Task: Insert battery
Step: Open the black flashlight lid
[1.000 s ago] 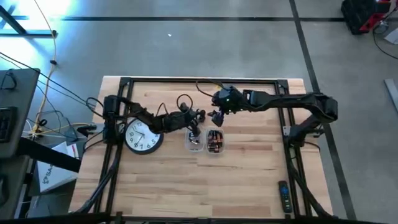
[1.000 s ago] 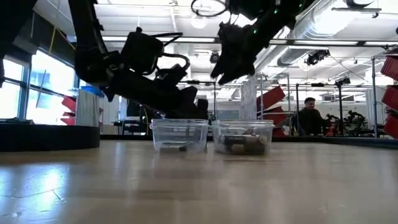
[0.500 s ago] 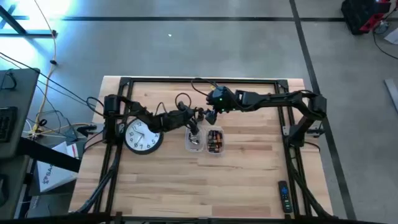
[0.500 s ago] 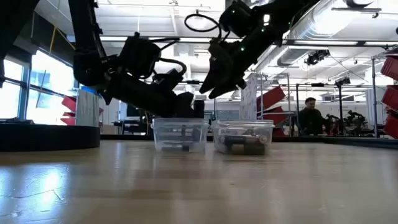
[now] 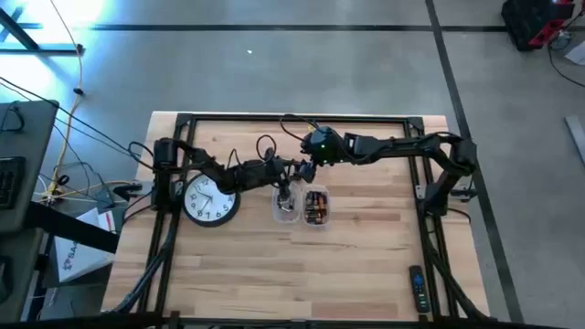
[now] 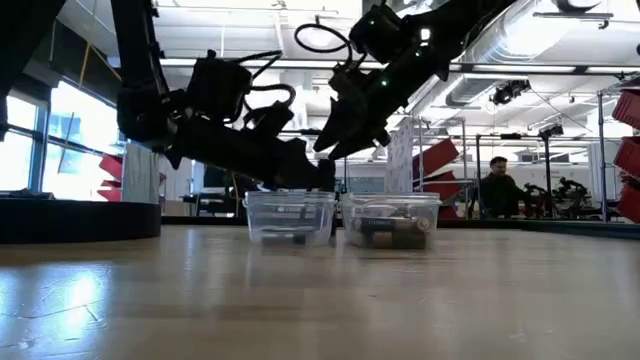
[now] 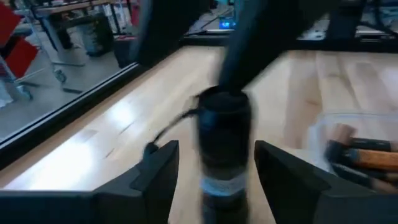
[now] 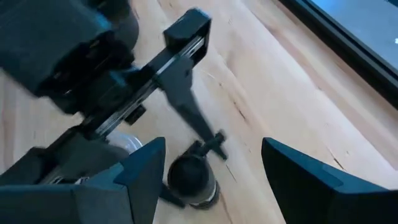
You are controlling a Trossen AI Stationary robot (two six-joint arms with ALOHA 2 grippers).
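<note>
Holding a dark cylindrical flashlight (image 7: 222,146) in left gripper (image 7: 214,163), over the clear tub (image 5: 285,208). Spread wide: right gripper (image 8: 208,163). Batteries (image 5: 315,206) piled in the second tub (image 5: 316,219).

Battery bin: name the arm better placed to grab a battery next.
Right. Its gripper hangs open and empty near the bin; the left gripper is busy around a dark cylinder.

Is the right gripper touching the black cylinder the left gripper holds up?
Touching. The right wrist view shows the right gripper with wide-open fingers, one of them against the black cylinder, which the left gripper holds.
</note>
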